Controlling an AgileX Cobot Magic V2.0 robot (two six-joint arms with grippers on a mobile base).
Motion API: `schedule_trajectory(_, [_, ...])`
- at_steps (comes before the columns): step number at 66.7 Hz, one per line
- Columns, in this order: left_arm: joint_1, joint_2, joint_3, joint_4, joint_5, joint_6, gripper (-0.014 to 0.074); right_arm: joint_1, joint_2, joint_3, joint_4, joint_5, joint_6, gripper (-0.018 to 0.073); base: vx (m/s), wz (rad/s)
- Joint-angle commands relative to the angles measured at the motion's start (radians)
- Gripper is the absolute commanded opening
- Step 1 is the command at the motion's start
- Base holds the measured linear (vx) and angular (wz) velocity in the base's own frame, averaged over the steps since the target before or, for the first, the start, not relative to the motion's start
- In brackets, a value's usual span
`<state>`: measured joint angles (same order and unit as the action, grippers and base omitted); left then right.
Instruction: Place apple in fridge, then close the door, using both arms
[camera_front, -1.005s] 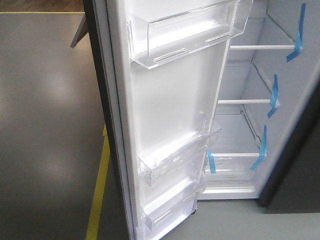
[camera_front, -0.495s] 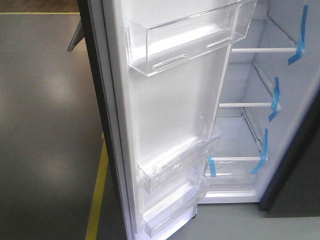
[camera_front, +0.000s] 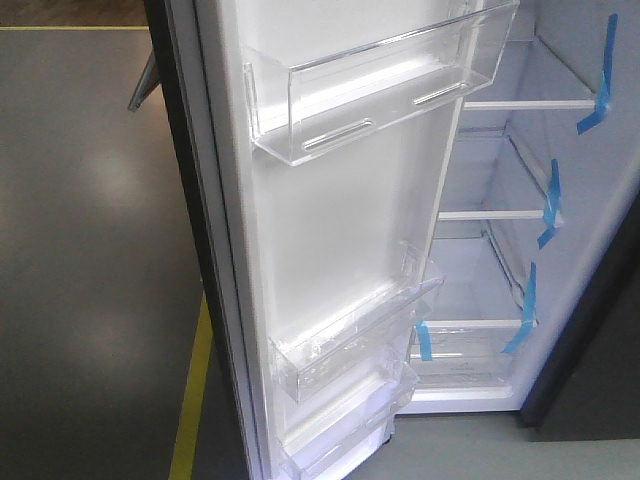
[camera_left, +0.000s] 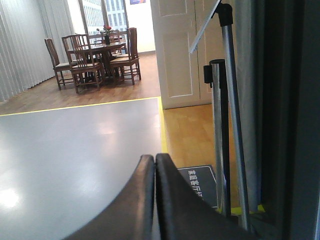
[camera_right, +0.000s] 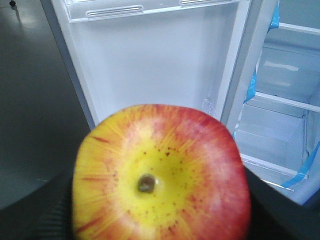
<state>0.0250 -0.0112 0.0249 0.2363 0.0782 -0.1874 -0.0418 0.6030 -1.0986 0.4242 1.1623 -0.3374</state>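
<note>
Moved nearer door, pushing bins down-left in frame. Holding apple in right pincer, lower centre, facing fridge shelves at right, ready for placing. Keeping left pincer pinched shut, empty.

the only writing in view is in the left wrist view, on a dark sign low by the wooden floor, just beyond the tips of the left gripper and beside the foot of two metal posts. it carries white characters in two short rows, seemingly chinese and seen upside down, partly cut off by the gripper, too small and blurred to read. nothing legible shows in the front or right wrist views
</note>
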Motion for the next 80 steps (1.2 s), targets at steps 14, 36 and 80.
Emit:
schedule_trajectory(14, [-0.006,-0.015,0.028,-0.008,-0.07,-0.004,-0.0006,-0.004,0.008,-0.023,0.025,-0.067,-0.007,0.0078,0.04,-0.01])
schedule_trajectory(36, [-0.006,-0.015,0.028,-0.008,-0.07,-0.004,-0.0006,-0.004,0.008,-0.023,0.025,-0.067,-0.007,0.0078,0.04,-0.02])
schedule_trajectory(80, [-0.006,-0.015,0.028,-0.008,-0.07,-0.004,-0.0006,-0.004,0.008,-0.023,0.025,-0.067,-0.007,0.0078,0.02,-0.01])
